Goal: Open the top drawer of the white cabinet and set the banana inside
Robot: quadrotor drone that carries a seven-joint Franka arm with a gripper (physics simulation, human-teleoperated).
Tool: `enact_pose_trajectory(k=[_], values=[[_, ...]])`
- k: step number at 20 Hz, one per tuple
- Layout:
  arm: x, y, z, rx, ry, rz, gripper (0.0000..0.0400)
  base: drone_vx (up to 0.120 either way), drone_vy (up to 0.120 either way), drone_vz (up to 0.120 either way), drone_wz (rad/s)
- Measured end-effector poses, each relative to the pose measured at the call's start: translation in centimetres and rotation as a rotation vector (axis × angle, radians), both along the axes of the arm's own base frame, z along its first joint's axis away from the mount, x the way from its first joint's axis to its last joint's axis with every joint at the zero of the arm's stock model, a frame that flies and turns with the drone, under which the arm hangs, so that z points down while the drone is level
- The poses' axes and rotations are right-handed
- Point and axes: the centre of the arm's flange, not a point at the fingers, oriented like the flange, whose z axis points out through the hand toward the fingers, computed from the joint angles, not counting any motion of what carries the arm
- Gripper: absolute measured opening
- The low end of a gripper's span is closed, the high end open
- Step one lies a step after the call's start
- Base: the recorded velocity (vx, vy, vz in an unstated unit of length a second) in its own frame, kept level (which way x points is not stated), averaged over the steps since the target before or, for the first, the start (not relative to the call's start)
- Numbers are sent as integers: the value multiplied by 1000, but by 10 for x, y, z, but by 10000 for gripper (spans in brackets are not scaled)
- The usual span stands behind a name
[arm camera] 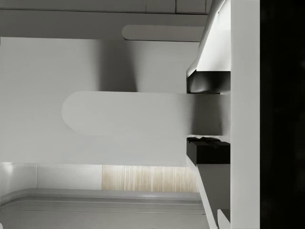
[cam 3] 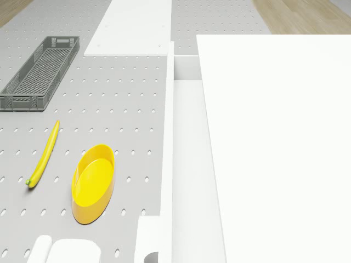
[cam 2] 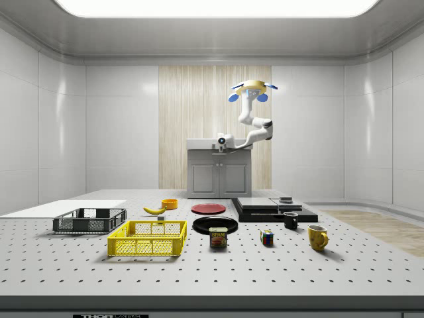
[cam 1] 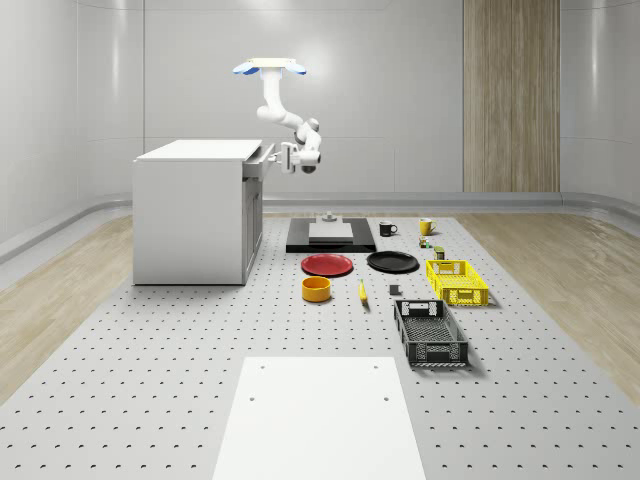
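The grey perforated worktop (cam 1: pixel 150 380) carries one white box-shaped cabinet (cam 1: pixel 190 215), its top drawer (cam 1: pixel 262 160) pulled out a little toward the whole-scene view's right. One quadrotor drone with blue-tipped rotors (cam 1: pixel 270 68) hovers above and just past the cabinet's drawer side, its white arm bending down to the drawer front. The pincer (cam 1: pixel 283 158) sits at the drawer's handle; in the wrist view two dark fingers (arm camera: pixel 207 150) lie either side of a pale bar, but whether they clamp it I cannot tell.

There are two open crates, one dark grey (cam 1: pixel 430 332) and one yellow (cam 1: pixel 456 281); two round plates, one red (cam 1: pixel 327 264) and one black (cam 1: pixel 392 262); two mugs, one black (cam 1: pixel 387 229) and one yellow (cam 1: pixel 426 226); one yellow bowl (cam 3: pixel 93 182).

The one banana (cam 3: pixel 44 154), slim, yellow, gently curved with a greenish tip, lies flat on the worktop just beside the bowl, well apart from the cabinet.
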Motion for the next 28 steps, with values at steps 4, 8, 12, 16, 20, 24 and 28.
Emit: enact_pose_trajectory(k=[4, 8, 12, 16, 20, 24, 28], values=[[3, -30, -16, 52, 79, 18, 309, 0, 0, 0, 0], [-3, -48, 5, 31, 67, 8, 180, 0, 80, 0, 0], [-3, -57, 7, 20, 50, 4, 133, 0, 120, 0, 0], [-3, -61, 8, 15, 42, 3, 115, 0, 120, 0, 0], [-3, -62, 8, 12, 38, 2, 109, 0, 120, 0, 0], [-3, -63, 8, 11, 36, 1, 106, 0, 120, 0, 0], [-1, -62, 3, 16, 1, 1, 226, 0, 20, 0, 0]])
